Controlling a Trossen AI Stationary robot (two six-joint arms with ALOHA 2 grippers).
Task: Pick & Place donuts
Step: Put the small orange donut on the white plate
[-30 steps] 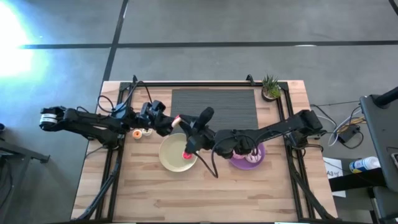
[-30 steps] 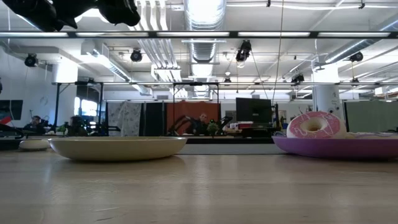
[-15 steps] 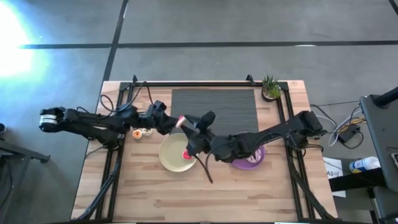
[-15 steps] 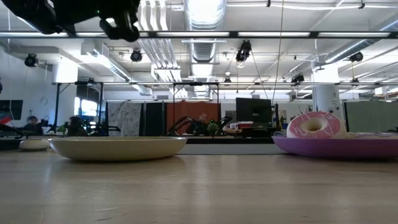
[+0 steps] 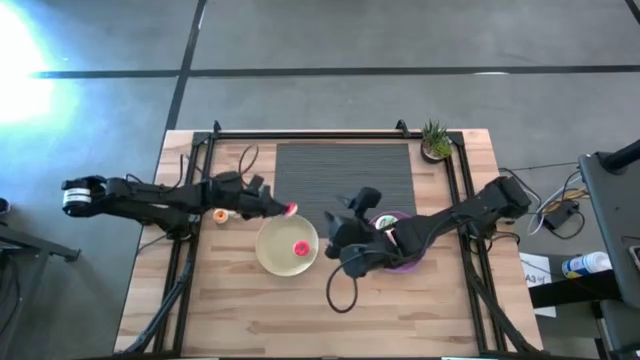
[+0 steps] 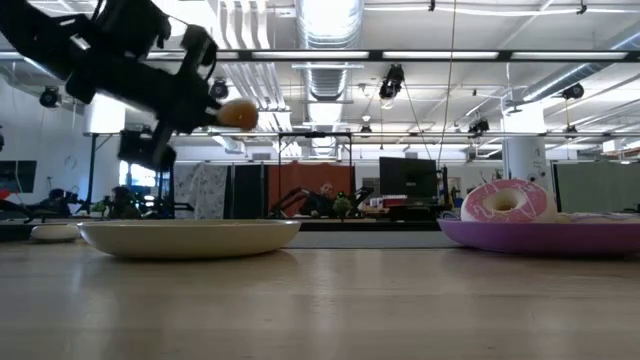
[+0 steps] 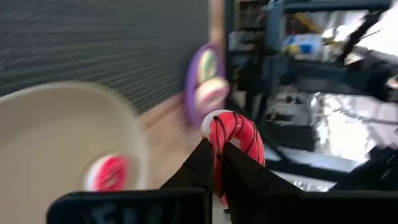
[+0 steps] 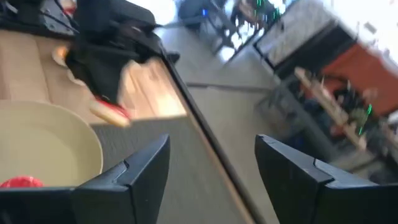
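Two plates: one cream plate [image 5: 277,252], one purple plate [image 5: 404,262]. Four small donuts: one red donut [image 5: 299,247] on cream, one held donut [image 5: 291,209], two table donuts [image 5: 227,214] at nine o'clock. One plant [image 5: 434,140].

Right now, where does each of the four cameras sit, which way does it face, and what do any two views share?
High view: overhead, looking straight down on the wooden table; both dark arms show.
Low view: at table-top height, looking level past the round cream-yellow plate into the room; the left arm hangs above.
Left wrist view: on the left arm, past the left gripper, shut on a small red-iced donut.
Right wrist view: on the right arm, past the open right gripper, toward the left arm.
Shared: every view shows the cream plate; both wrist views show a red donut lying on it.
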